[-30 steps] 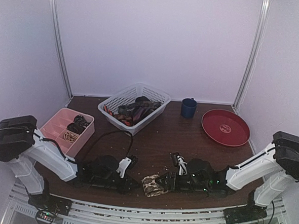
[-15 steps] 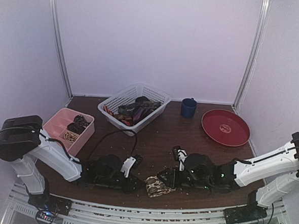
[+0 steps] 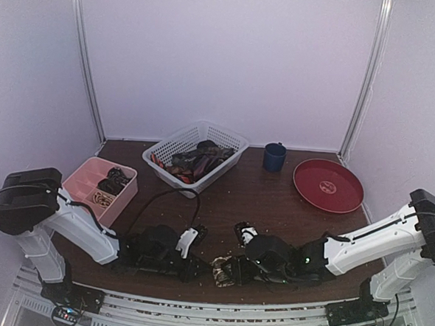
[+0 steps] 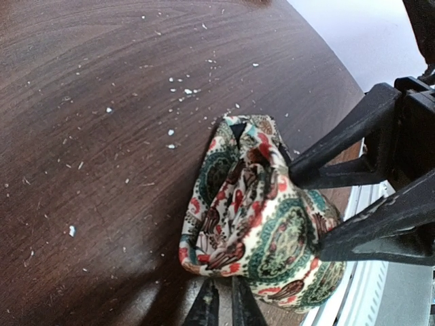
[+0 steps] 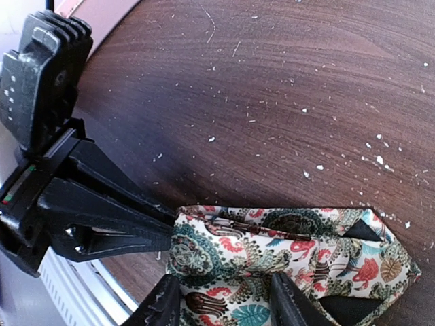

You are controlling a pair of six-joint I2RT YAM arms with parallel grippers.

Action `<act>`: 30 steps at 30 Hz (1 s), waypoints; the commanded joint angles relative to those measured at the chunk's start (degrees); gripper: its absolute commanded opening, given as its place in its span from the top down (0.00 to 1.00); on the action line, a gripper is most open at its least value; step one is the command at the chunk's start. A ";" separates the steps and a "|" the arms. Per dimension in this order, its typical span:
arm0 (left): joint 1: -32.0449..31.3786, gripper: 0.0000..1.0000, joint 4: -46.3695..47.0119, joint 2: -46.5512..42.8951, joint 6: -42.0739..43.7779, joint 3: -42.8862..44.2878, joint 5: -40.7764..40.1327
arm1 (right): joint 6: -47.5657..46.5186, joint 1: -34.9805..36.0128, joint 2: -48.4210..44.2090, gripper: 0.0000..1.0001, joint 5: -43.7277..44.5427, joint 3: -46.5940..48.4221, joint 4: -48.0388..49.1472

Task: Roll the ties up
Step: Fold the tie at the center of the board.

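Observation:
A patterned tie (image 3: 224,270), cream with teal and red paisley, lies bunched into a loose roll near the table's front edge. My left gripper (image 3: 201,268) reaches it from the left. Its jaws (image 4: 221,291) stand almost together, pinching the roll's near edge (image 4: 262,217). My right gripper (image 3: 238,268) comes in from the right. Its two fingers (image 5: 221,295) straddle the roll (image 5: 285,255) and press into its sides. More ties (image 3: 195,160) lie heaped in the white basket.
White lattice basket (image 3: 205,124) stands at the back centre. A pink compartment tray (image 3: 79,183) with dark rolls sits at the left. A blue cup (image 3: 274,157) and red plate (image 3: 328,184) are back right. A black cable (image 3: 160,195) loops behind the left gripper.
My right arm has slid left over the tie, and the left gripper has edged right to meet it. The roll stays between them.

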 commanded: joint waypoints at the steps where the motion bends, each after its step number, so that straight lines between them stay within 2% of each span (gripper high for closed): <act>1: -0.27 0.90 1.59 -0.54 -0.29 1.17 -0.78 | -1.90 0.49 1.92 0.54 1.54 1.00 -2.58; 7: -0.27 0.89 -0.77 -2.58 -0.56 0.70 -2.77 | -3.37 0.44 1.92 0.55 4.51 -0.70 -2.85; 12: -0.27 0.88 -1.13 -4.66 -0.68 -0.44 -3.82 | -4.42 -0.28 1.63 0.60 4.54 -2.45 -1.32; 21: -0.27 0.60 -3.63 -6.49 6.81 1.62 -3.65 | -4.58 -3.69 -1.65 0.63 0.27 -10.05 9.54; 27: -0.27 0.57 -5.63 -6.70 6.84 2.99 -4.65 | -3.02 -7.61 -2.32 0.64 -5.54 -16.87 20.13; 30: -0.44 0.53 -4.54 -5.24 3.14 3.29 -4.21 | -2.37 -9.25 -2.00 0.64 -8.13 -19.18 24.96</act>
